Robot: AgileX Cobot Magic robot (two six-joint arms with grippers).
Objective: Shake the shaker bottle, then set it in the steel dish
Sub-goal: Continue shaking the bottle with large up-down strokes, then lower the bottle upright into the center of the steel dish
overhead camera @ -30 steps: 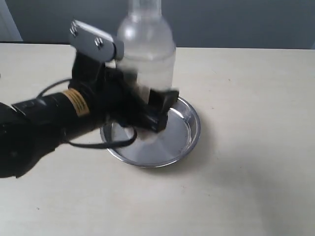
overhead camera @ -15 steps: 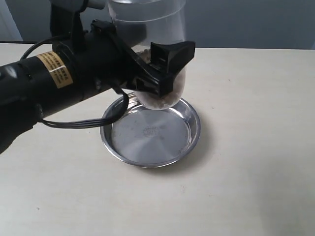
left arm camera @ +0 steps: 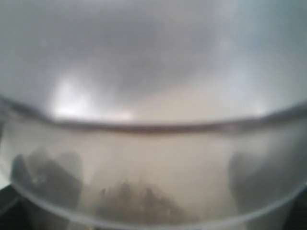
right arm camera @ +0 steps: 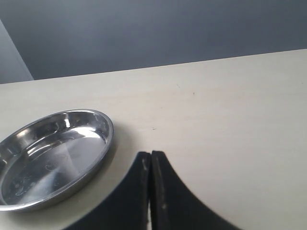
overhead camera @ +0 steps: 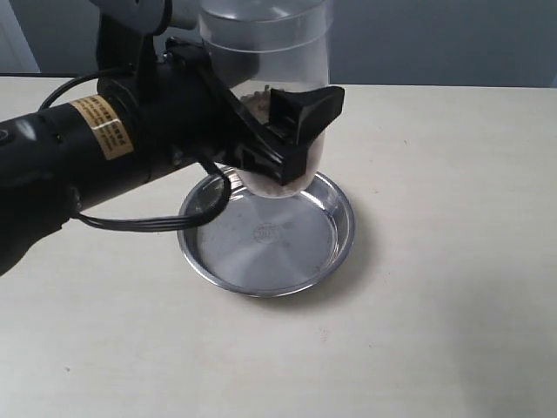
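The shaker bottle [overhead camera: 265, 70], frosted plastic with brownish granules in its rounded lower end, hangs in the air above the steel dish [overhead camera: 341, 233]. My left gripper [overhead camera: 261, 109] is shut on the bottle's body, one black finger [overhead camera: 305, 109] across its front. The bottle's top is cut off by the frame edge. In the left wrist view the bottle [left arm camera: 153, 158] fills the picture and the granules [left arm camera: 139, 203] show through its wall. My right gripper [right arm camera: 151, 157] is shut and empty, held well above the table, out of the exterior view.
A pale table [overhead camera: 435, 305] carries the dish. The left arm's black cable [overhead camera: 139, 222] loops down near the dish's left rim. A grey wall [overhead camera: 435, 39] stands behind the table's far edge.
A second ago the bottle was low over the dish and blurred. My left gripper has since lifted it higher. Over the last half second it has hardly shifted.
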